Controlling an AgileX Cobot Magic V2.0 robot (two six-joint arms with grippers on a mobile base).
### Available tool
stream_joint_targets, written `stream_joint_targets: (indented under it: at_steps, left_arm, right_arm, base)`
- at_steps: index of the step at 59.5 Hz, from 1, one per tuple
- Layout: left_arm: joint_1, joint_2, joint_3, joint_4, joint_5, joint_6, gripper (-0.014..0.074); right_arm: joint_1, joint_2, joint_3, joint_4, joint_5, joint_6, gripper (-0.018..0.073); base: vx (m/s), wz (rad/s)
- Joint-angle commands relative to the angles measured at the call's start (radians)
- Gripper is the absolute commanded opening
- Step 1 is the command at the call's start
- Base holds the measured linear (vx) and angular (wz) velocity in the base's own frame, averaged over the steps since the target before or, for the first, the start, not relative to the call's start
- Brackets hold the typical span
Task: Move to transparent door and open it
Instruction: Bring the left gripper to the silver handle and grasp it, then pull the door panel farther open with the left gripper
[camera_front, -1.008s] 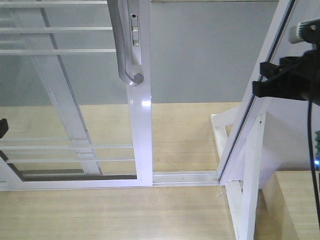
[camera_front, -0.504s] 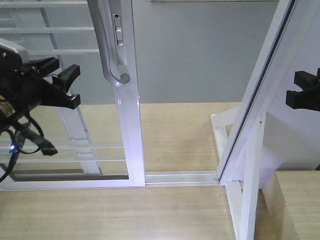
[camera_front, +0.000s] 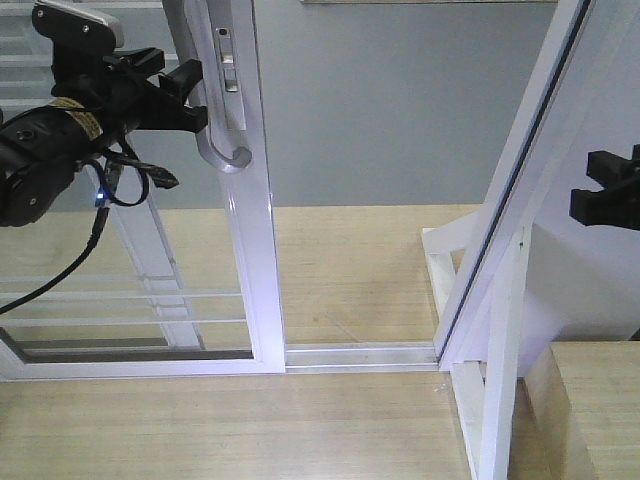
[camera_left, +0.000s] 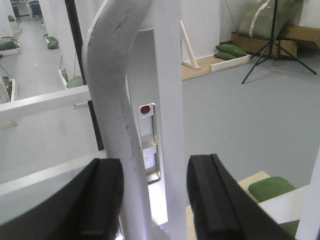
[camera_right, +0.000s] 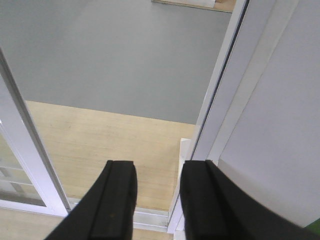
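Observation:
The transparent door (camera_front: 130, 240) stands at the left in the front view, with thin white bars and a white side rail (camera_front: 255, 260). Its curved grey handle (camera_front: 215, 110) runs down that rail. My left gripper (camera_front: 185, 90) is at the handle from the left, open. In the left wrist view the handle (camera_left: 112, 90) and the rail (camera_left: 167, 75) both stand between the black fingers of the left gripper (camera_left: 154, 165), the handle close to the left one. My right gripper (camera_front: 592, 185) hangs open at the right edge, by the slanted post, holding nothing (camera_right: 157, 167).
A gap lies between the door's rail and the slanted white post (camera_front: 520, 170), with the floor track (camera_front: 360, 355) running across it. A pale wooden box (camera_front: 590, 410) sits at the lower right. Beyond the door are a grey floor, a tripod (camera_left: 272, 45) and green cushions (camera_left: 232, 50).
The left arm has moved from the left across to the handle, and its fingers now straddle it. The door's rail has slid left, widening the gap. The right gripper moved slightly at the right edge.

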Motion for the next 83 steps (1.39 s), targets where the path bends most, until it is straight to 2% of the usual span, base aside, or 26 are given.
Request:
stream_joint_targets:
  at_steps: [1,6,15,20,43,50,55,64,83]
  left_arm:
    - [-0.004,-0.003,-0.075,-0.027,-0.077,0.002,0.0437]
    - [-0.004,0.04,-0.111,-0.067,-0.064,0.009,0.0437]
    - [-0.004,0.079,-0.136,-0.171,-0.069,0.13,0.0437]
    - [-0.004,0.097,-0.137,-0.235,-0.091,0.154,0.0437]
    - [-0.004,0.168,-0.228,-0.235,-0.103,0.149,0.0432]
    - [-0.003,0.168,-0.243,-0.238,-0.095,0.189,0.0411]
    - [0.008,0.168,-0.243,-0.282,-0.081,0.222,0.0408]
    - [0.04,0.162,-0.238,-0.407,-0.045,0.222,0.0409]
    - [0.076,0.093,-0.238,-0.417,0.122,0.298,0.0409]
  right_arm:
    - [-0.005,-0.013,-0.03,-0.01,-0.056,-0.008,0.031]
    - [-0.005,-0.013,-0.03,-0.01,-0.05,-0.008,0.031]
    - [-0.005,-0.013,-0.03,-0.01,-0.05,-0.008,0.031]
    - [-0.005,-0.013,-0.03,-0.01,-0.05,-0.008,0.031]
    - [-0.005,-0.013,-0.03,-0.01,-0.051,-0.01,0.031]
    - [-0.005,-0.013,-0.03,-0.01,-0.051,-0.01,0.031]
    - [-0.005,-0.013,-0.03,-0.01,-0.051,-0.01,0.031]
    - [-0.005,-0.013,-0.03,-0.01,-0.051,-0.011,0.031]
    - [-0.005,-0.013,-0.03,-0.011,-0.052,-0.011,0.031]
  base:
    - [0.0,0.0]
    - [0.0,0.0]
    - [0.0,0.0]
    - [0.0,0.0]
    - [0.0,0.0]
    - [0.0,0.0]
    - [0.0,0.0]
    - [0.0,0.0]
    - [0.0,0.0]
